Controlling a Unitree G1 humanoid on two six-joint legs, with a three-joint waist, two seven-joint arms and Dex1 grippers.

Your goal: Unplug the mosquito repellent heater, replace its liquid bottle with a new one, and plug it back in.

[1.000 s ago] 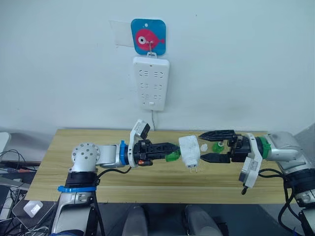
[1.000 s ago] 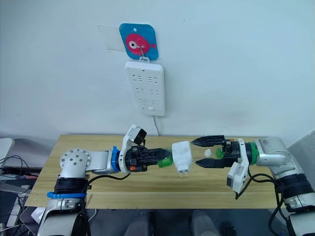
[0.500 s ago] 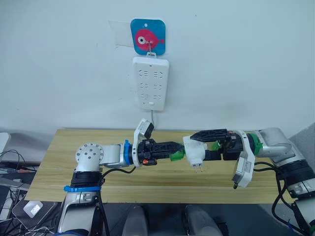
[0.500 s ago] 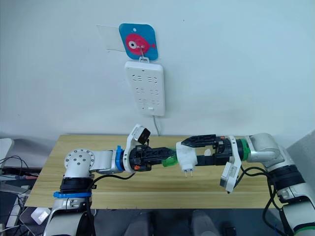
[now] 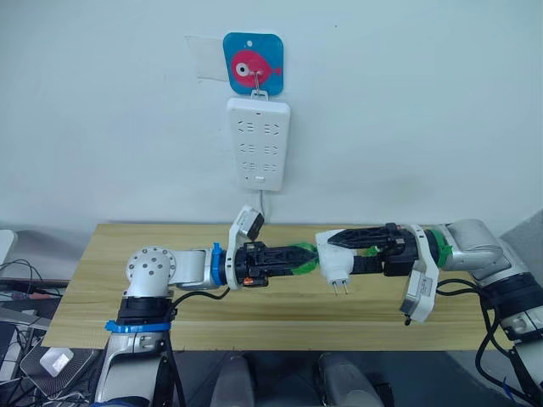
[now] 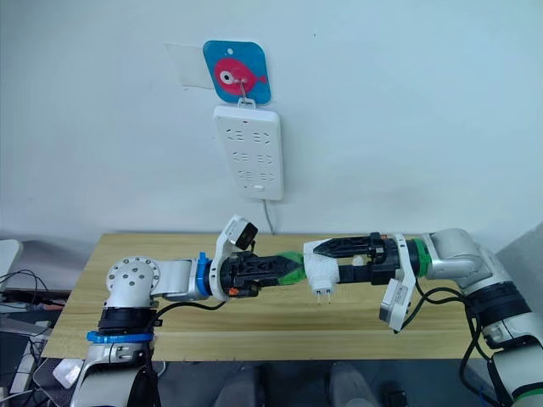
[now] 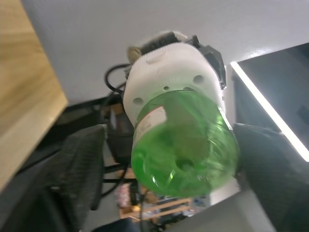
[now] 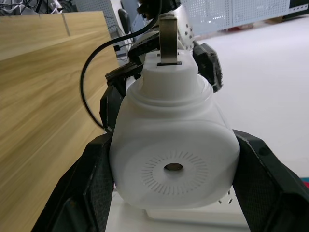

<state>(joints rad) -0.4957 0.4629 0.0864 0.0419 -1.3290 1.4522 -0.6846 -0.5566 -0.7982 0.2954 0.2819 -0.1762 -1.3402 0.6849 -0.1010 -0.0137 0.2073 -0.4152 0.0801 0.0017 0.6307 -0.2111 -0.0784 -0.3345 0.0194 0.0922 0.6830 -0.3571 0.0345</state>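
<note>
Mosquito repellent heater hangs in mid-air above the desk, pinched in my right claw, with its two metal prongs pointing down at 6 o'clock. My right claw is clamped on the white body: in its wrist view the two black fingers press against both sides of the heater, whose round vent hole faces the camera. My left claw is wide open around the green liquid bottle; in its wrist view the bottle sits between the dark fingers with its far end seated in the heater's white underside. From the head camera, the bottle meets the heater at the heater's 9 o'clock side, and the right claw comes in from 3 o'clock, so both arms reach toward each other over the middle of the desk.

On the wall at 11 o'clock from the heater hangs a tall white power strip, with a blue square plaque bearing a pink fish just above it. A thin cord drops from the strip toward the desk's back edge.
</note>
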